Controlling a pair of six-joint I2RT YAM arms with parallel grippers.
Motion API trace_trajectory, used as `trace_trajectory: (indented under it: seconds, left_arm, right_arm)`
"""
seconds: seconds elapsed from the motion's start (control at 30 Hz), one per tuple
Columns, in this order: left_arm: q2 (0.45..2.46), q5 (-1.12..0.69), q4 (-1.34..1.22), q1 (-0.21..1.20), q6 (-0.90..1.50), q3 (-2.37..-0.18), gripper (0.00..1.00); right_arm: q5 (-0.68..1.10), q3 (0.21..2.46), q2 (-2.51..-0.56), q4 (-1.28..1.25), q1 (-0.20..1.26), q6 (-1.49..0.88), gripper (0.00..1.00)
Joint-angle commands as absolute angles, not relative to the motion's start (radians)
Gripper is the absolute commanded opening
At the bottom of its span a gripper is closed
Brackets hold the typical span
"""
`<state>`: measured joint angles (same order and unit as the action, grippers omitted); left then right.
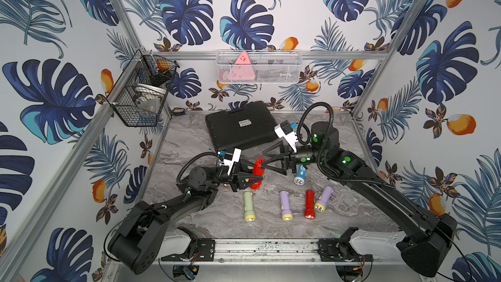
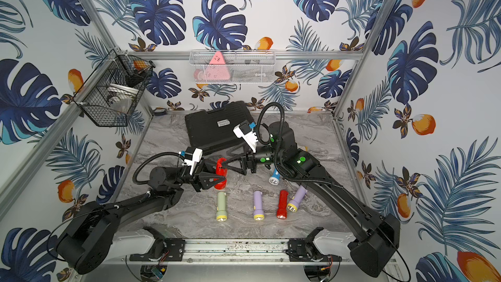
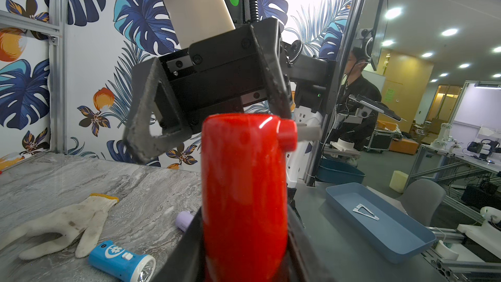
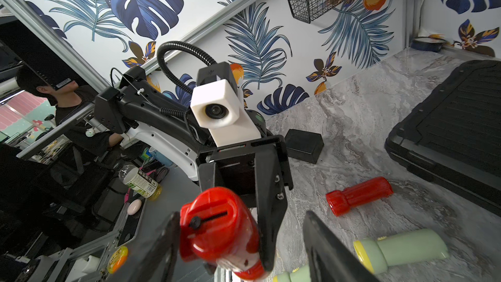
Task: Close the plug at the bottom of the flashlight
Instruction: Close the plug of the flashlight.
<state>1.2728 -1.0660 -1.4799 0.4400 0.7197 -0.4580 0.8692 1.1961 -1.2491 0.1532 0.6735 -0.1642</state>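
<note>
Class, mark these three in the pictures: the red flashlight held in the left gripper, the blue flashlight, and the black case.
red flashlight [image 3: 244, 185], left wrist view, middle of its body.
blue flashlight [image 1: 301, 172], a top view, its barrel.
black case [image 1: 235, 134], a top view, its ribbed lid.

Held red flashlight: between the two pincers, left of centre over the surface.
Left pincer: clamped on the flashlight's near part.
Right pincer: jaws apart, tips at the flashlight's far end.
Black case: lying flat at the far side.
Blue flashlight: lying under the right arm.
Near row, left to right: green flashlight, purple flashlight, red flashlight, second purple flashlight; the last two lie just beside each other.
</note>
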Motion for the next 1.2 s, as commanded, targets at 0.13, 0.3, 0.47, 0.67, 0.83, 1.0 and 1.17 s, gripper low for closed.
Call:
trace_trajectory:
  seconds: [0.13, 0.3, 0.47, 0.67, 0.83, 1.0, 1.17]
  left_arm:
    - [1.272, -1.081, -1.539, 0.442, 0.737, -0.468, 0.00]
    - [1.273, -1.085, -1.540, 0.445, 0.738, -0.471, 0.00]
    - [1.274, -1.091, -1.539, 0.447, 0.738, -0.471, 0.00]
    - [1.264, -1.080, -1.539, 0.445, 0.729, -0.469, 0.00]
    - [1.257, -1.066, -1.539, 0.444, 0.721, -0.469, 0.00]
    - [1.248, -1.056, -1.539, 0.441, 0.716, -0.468, 0.00]
    - [1.229, -1.051, -1.534, 0.437, 0.709, -0.466, 0.00]
  right_arm:
    - [0.858, 1.204, -1.258, 0.133, 0.674, -0.155, 0.63]
    - [0.857, 1.215, -1.272, 0.154, 0.675, -0.146, 0.56]
    - [0.870, 1.220, -1.284, 0.158, 0.675, -0.151, 0.48]
    - [0.884, 1.213, -1.285, 0.186, 0.677, -0.144, 0.33]
    - [0.874, 1.180, -1.273, 0.204, 0.678, -0.148, 0.26]
    - [0.877, 1.140, -1.258, 0.163, 0.679, -0.186, 0.21]
    - [0.882, 1.085, -1.265, 0.126, 0.683, -0.212, 0.14]
